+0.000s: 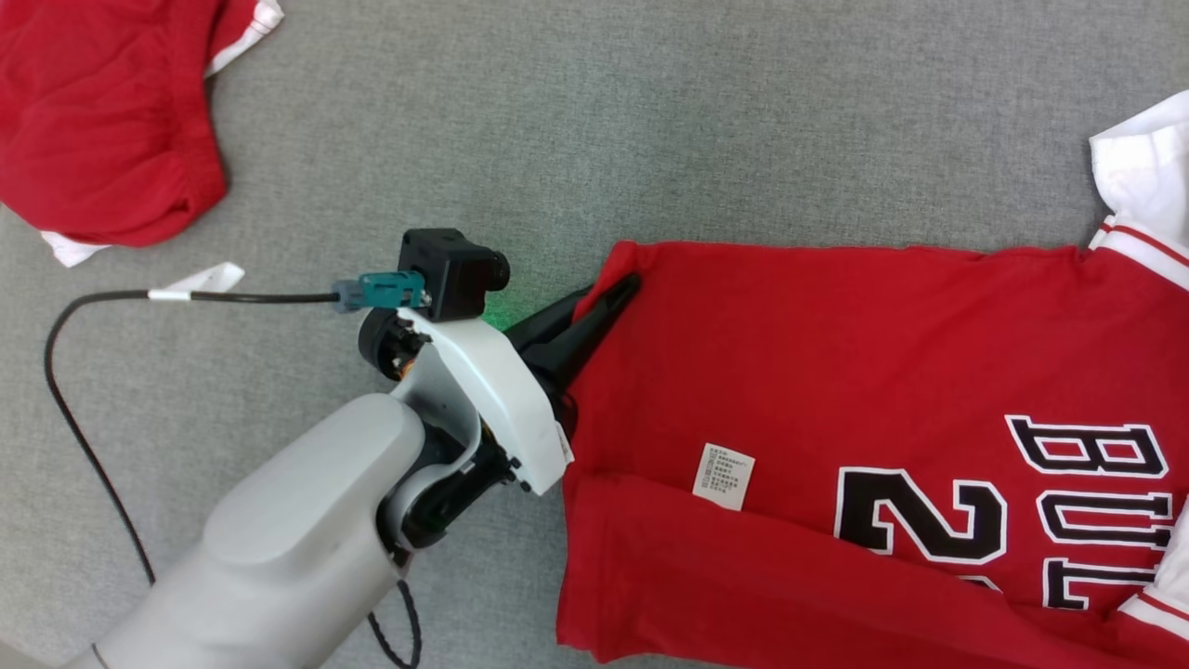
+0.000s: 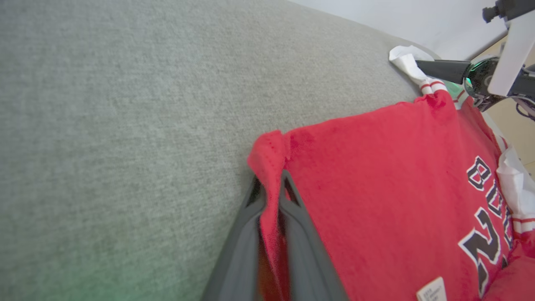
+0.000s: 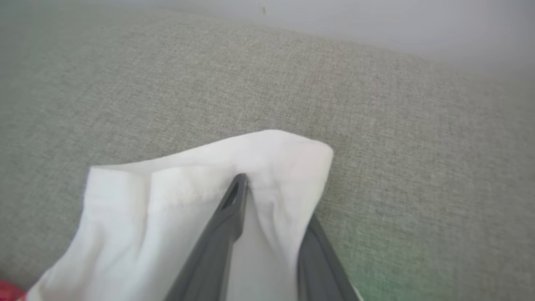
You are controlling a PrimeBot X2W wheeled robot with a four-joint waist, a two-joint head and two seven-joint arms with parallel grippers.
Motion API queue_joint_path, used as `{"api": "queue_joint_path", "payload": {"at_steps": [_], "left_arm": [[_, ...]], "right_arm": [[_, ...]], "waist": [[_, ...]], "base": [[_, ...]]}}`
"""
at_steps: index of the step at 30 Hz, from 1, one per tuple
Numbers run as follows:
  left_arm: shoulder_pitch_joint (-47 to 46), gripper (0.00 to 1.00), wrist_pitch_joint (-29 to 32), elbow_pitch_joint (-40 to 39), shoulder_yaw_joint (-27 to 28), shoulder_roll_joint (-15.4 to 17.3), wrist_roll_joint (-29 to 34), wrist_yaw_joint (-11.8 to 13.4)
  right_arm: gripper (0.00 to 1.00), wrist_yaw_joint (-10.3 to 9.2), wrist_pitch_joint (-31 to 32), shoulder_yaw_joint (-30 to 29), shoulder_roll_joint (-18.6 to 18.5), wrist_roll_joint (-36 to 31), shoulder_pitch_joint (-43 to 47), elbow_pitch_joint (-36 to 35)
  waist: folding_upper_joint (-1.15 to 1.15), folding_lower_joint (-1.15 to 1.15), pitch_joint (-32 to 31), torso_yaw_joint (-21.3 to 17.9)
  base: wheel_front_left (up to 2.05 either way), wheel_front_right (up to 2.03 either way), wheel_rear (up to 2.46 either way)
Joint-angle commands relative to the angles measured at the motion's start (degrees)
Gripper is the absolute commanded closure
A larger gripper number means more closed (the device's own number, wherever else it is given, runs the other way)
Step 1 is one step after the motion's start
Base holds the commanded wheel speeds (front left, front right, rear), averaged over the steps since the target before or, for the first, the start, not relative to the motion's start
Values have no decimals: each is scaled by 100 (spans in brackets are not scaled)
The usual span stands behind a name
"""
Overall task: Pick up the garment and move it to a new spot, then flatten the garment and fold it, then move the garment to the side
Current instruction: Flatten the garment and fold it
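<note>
**Jersey lies lengthwise between your two hands: hem to the left, sleeve to the right.**

Head view: the jersey lies flat on the grey surface. Its long axis runs across the picture, and your left hand is at the far hem corner, fingers pointing diagonally across that axis. Left wrist view: that hand is clamped on the hem corner, with red cloth pinched between its fingers. Your right hand is at the opposite end, by the white sleeve. Right wrist view: one finger lies over the sleeve and the other under it, but they have not bitten yet. Each arm is nearest its own end, so the next lift or stretch probably has to pull along that line.
</note>
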Motion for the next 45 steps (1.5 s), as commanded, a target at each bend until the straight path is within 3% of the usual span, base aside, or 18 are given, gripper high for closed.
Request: {"api": "queue_joint_path", "payload": {"at_steps": [1, 7, 12, 21, 30, 39, 40, 41, 42, 43, 45], "left_arm": [[83, 100, -11, 119, -130, -112, 20, -74], [-121, 100, -398, 279, 167, -94, 12, -46], [-43, 100, -556, 191, 279, 31, -34, -35], [796, 100, -967, -550, 277, 400, 17, 202], [1786, 100, -1265, -1447, 256, 835, -66, 580], [2392, 100, -1372, -1588, 158, 1047, -98, 776], [2429, 100, -1390, -1558, 156, 1048, -95, 797], [2466, 79, -1405, -1524, 154, 1049, -76, 838], [2473, 49, -1436, -1475, 139, 1071, 20, 883], [2493, 0, -1455, -1411, 110, 1096, 114, 927], [2595, 0, -1500, -1281, 50, 1093, 239, 1027]], "right_arm": [[100, 29, -107, 109, 94, -15, 43, 132], [100, 20, -1202, -162, 33, -157, -291, 157], [100, 18, -1573, -222, -101, 171, -63, -13], [100, 18, -2127, -588, -429, 824, 1927, -1272], [100, 19, -2395, -1199, -140, 983, 3759, -2225], [100, 19, -2455, -1132, 139, 811, 4422, -2232], [89, 18, -2435, -1107, 145, 781, 4449, -2176], [52, 18, -2405, -1092, 127, 713, 4484, -2115], [0, 19, -2338, -1064, 126, 719, 4524, -2058], [0, 19, -2294, -1040, 146, 751, 4564, -2029], [0, 18, -2150, -1076, 155, 812, 4662, -1972]], "waist": [[0, 0, -8, -5], [0, 0, -134, -96], [0, 0, -332, -221], [0, 0, -857, -537], [0, 0, -1189, -844], [0, 0, -1300, -990], [0, 0, -1317, -999], [0, 0, -1334, -1005], [0, 0, -1355, -1008], [0, 0, -1376, -1012], [0, 0, -1445, -1023]], "base": [[0, 0, 0], [0, 0, 0], [0, 0, 0], [0, 0, 0], [0, 0, 0], [0, 0, 0], [0, 0, 0], [0, 0, 0], [0, 0, 0], [0, 0, 0], [0, 0, 0]]}}
